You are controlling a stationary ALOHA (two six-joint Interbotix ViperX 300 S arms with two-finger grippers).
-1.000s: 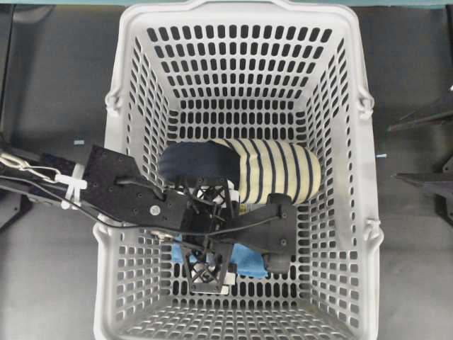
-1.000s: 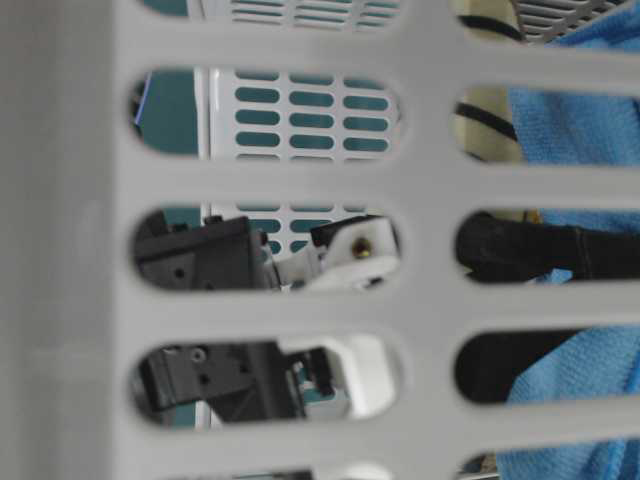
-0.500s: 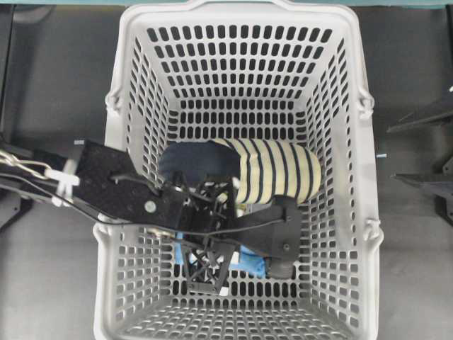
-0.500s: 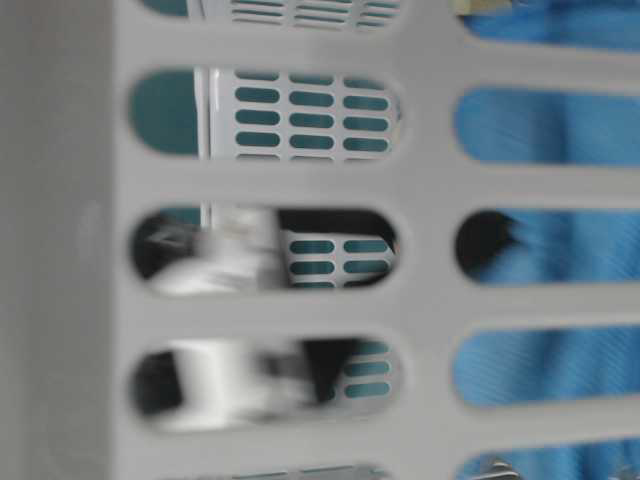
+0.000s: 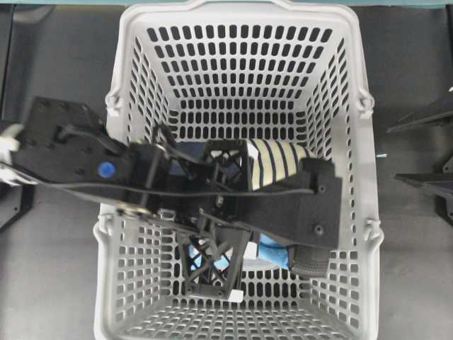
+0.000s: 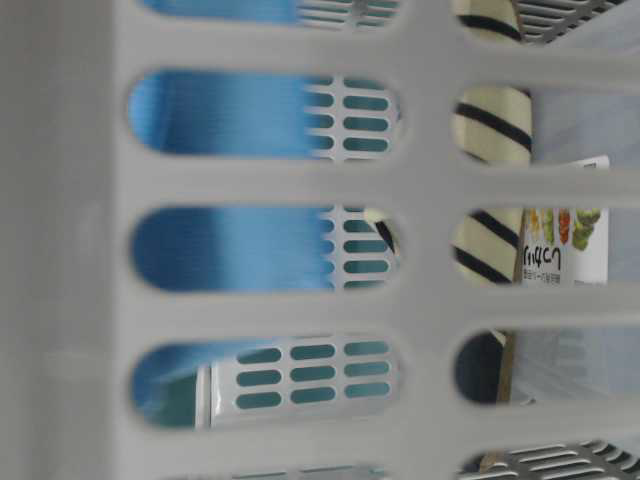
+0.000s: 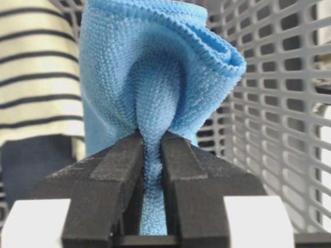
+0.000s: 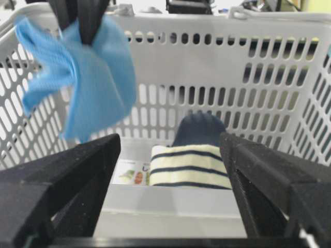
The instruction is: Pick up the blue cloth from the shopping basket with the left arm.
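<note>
Two arms: the left arm (image 5: 78, 159) reaches from the left edge over the basket; of the right arm only the gripper shows.
Left gripper (image 7: 153, 155): its two black fingers (image 7: 116, 170) are pressed together on a pinched fold of the blue cloth, seen close up in the left wrist view.
Blue cloth (image 7: 155, 77): bunched above the pinch in the left wrist view; in the right wrist view it hangs (image 8: 85, 77) from the left gripper (image 8: 80, 23) in front of the basket's far wall, clear of the things below it; in the overhead view only a sliver (image 5: 272, 253) shows under the arm; in the table-level view it fills the left-hand slots (image 6: 230, 245).
Shopping basket (image 5: 368, 184): light grey plastic, slotted walls and floor, on a dark table (image 5: 414, 283).
Striped garment (image 5: 272, 163): rolled, cream with navy stripes and a navy end, lying on the basket floor, partly hidden by the left arm in the overhead view; also seen from the right wrist (image 8: 189, 165) and through the slots at table level (image 6: 490, 130).
Printed packet (image 8: 129, 173): flat, white with small coloured pictures, on the floor just beside the garment; its print shows at table level (image 6: 560, 245).
Right gripper (image 8: 170, 181): fingers (image 8: 72, 181) spread wide apart, nothing between them.
</note>
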